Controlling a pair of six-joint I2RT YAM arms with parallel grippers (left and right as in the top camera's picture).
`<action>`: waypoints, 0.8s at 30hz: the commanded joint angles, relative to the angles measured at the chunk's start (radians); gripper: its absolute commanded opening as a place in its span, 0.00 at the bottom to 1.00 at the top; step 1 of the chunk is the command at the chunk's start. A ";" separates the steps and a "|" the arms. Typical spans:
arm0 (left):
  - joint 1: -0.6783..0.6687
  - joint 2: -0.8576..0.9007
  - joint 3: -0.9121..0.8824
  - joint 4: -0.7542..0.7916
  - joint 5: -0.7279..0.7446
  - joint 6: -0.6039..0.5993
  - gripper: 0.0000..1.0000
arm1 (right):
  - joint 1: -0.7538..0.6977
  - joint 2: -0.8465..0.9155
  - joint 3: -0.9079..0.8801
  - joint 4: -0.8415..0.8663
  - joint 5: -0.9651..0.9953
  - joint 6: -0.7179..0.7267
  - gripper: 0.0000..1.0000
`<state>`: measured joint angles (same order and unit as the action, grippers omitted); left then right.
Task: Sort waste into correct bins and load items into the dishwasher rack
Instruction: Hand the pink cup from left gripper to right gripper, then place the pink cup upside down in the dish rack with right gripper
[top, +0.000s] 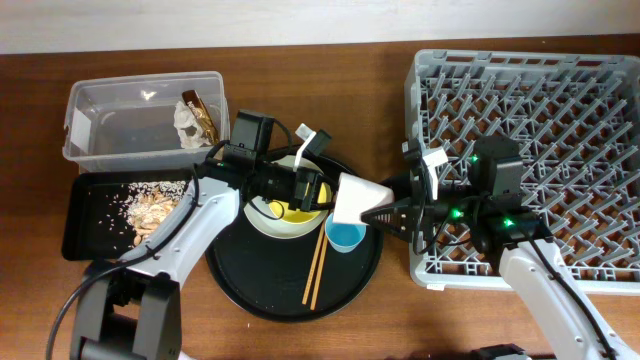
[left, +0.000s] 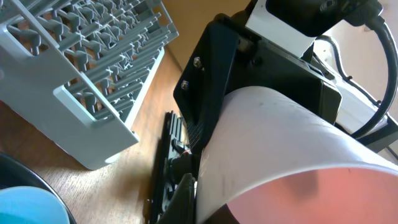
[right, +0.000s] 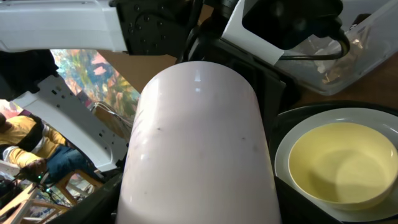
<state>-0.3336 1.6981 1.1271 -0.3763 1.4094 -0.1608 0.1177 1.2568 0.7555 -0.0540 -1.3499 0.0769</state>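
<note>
The pink cup (top: 360, 198) lies on its side in the air over the round black tray, between both grippers. My left gripper (top: 335, 190) is shut on its rim; in the left wrist view (left: 205, 199) a finger presses on the cup wall (left: 280, 143). My right gripper (top: 385, 212) is closing round its base end, and the cup (right: 199, 149) fills the right wrist view. The yellow bowl (top: 290, 212) sits in the grey-green plate (top: 262, 222). The blue cup (top: 346, 237) and chopsticks (top: 317, 265) are on the tray. The dishwasher rack (top: 560, 120) is at right.
The clear tub (top: 130, 110) at back left holds white tissue (top: 187, 125) and a brown-gold wrapper (top: 200, 112). The shallow black tray (top: 90, 225) holds beige food scraps (top: 150, 208). The round black tray (top: 260, 290) lies at centre front.
</note>
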 joint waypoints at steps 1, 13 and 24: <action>0.000 0.003 0.008 0.000 -0.100 -0.007 0.21 | 0.013 -0.003 0.015 0.006 -0.043 -0.009 0.61; 0.194 -0.196 0.008 -0.323 -0.776 0.031 0.33 | 0.012 -0.020 0.043 -0.210 0.451 -0.009 0.52; 0.217 -0.267 0.008 -0.477 -0.996 0.042 0.34 | -0.282 -0.033 0.484 -0.915 1.036 -0.010 0.53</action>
<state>-0.1211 1.4414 1.1351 -0.8532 0.4534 -0.1356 -0.0689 1.2388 1.1522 -0.9226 -0.4713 0.0742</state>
